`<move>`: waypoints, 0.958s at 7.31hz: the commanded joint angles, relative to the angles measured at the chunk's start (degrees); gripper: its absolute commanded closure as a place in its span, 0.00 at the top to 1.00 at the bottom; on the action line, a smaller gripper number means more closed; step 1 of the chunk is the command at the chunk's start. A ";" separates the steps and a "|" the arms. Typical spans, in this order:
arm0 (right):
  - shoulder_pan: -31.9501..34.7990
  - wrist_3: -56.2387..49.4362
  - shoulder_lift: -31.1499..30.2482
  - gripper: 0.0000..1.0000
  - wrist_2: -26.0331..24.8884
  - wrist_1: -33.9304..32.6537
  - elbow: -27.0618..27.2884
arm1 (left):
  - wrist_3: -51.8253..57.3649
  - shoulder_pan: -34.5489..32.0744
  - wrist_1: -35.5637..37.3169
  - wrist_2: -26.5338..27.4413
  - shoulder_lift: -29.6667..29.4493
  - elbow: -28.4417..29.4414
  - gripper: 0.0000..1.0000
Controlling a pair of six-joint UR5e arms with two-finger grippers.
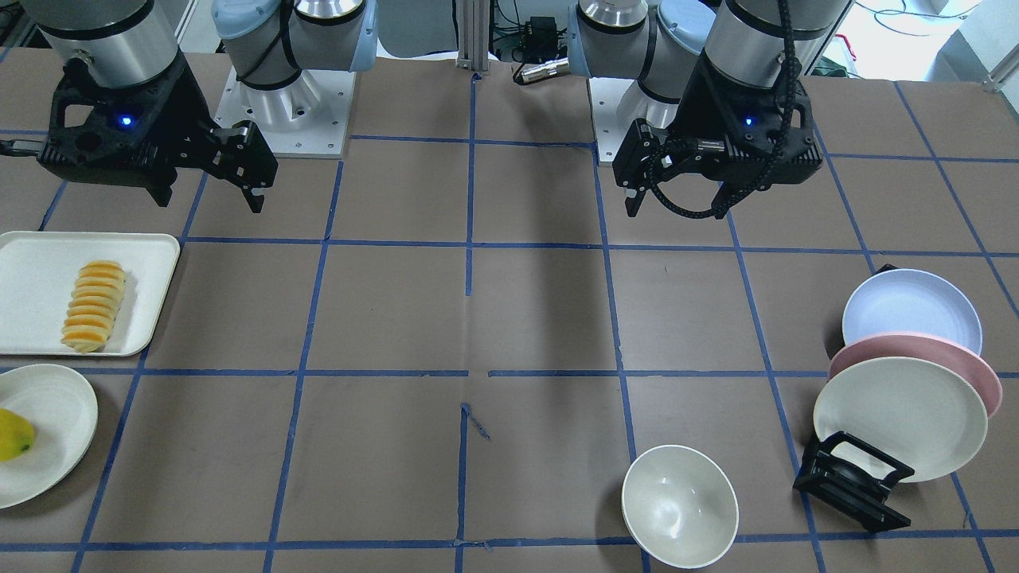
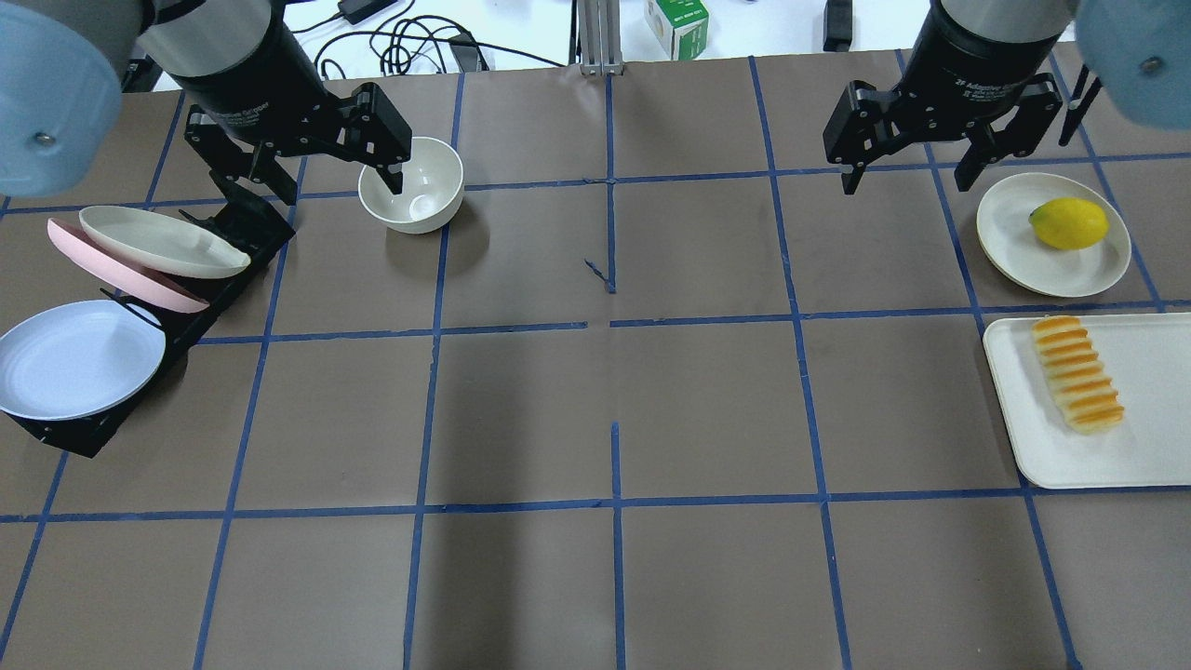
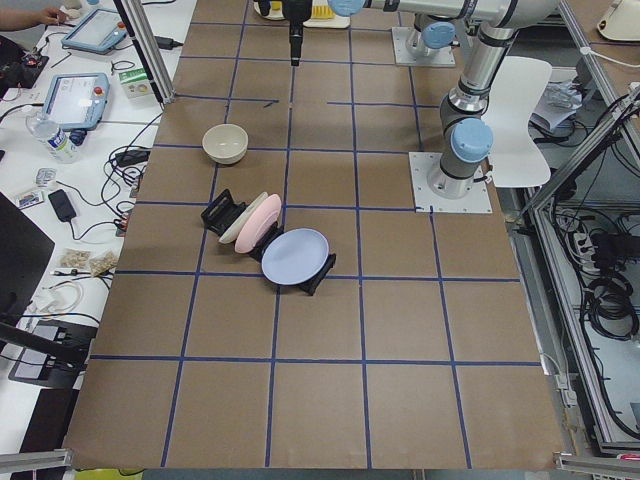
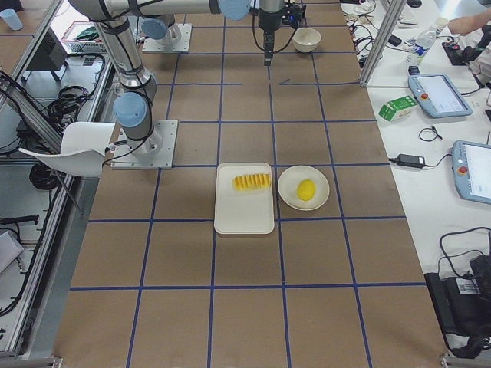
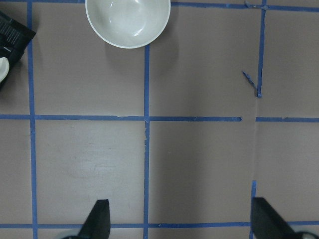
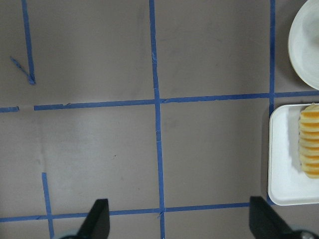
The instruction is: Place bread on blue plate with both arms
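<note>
Right wrist-mounted: bread [image 6: 310,142] half off-frame.

Overhead faces front view, side cameras lengthwise, wrist cameras downward, right wrist and overhead share bread [image 2: 1079,374]

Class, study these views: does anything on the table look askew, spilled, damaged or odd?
Only the tape grid: near the middle a short blue strip lies crooked, and the lines beside it are broken. Nothing is spilled or toppled.
</note>
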 commanded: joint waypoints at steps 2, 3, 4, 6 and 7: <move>0.00 -1.29 0.01 1.00 -0.15 -0.28 0.69 | 0.00 0.00 0.07 1.49 0.18 -0.57 1.00; 0.00 -1.47 -0.16 1.00 -0.24 0.15 -0.27 | 0.00 0.00 0.07 1.67 0.18 -0.58 1.00; -0.26 -1.47 -0.17 1.00 0.46 0.42 -0.97 | 0.00 0.17 0.16 1.59 0.27 -0.23 1.00; -0.88 -1.38 0.53 1.00 0.90 2.08 -1.06 | 0.00 0.09 0.25 1.15 0.18 -0.22 1.00; -0.88 -1.38 0.62 1.00 0.64 1.92 -2.20 | 0.00 0.00 0.25 1.50 0.27 -0.48 1.00</move>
